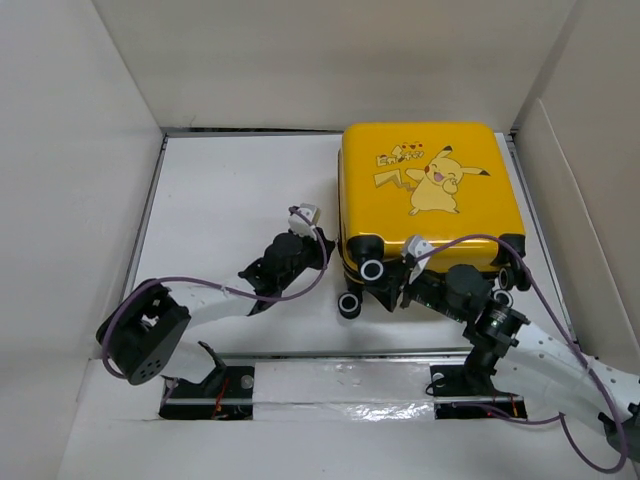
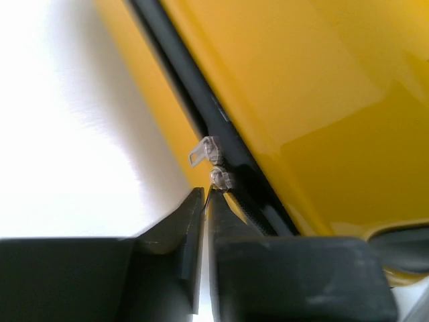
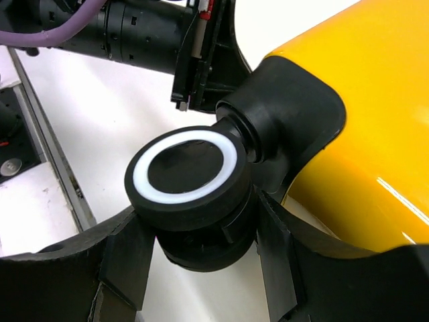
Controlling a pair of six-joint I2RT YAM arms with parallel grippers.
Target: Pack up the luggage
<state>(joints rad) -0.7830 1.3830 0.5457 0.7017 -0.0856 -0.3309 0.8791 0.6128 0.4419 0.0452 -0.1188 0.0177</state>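
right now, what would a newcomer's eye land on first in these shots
The luggage, bright yellow with a cartoon print, lies closed at the far right of the table and dominates the top view. The right gripper clamps a black-and-white caster wheel at its near edge. The left gripper, fingers pinched together, sits at the silver zipper pulls on its left side.

One suitcase (image 1: 430,140), two pincers (image 2: 205,208) (image 3: 201,238)
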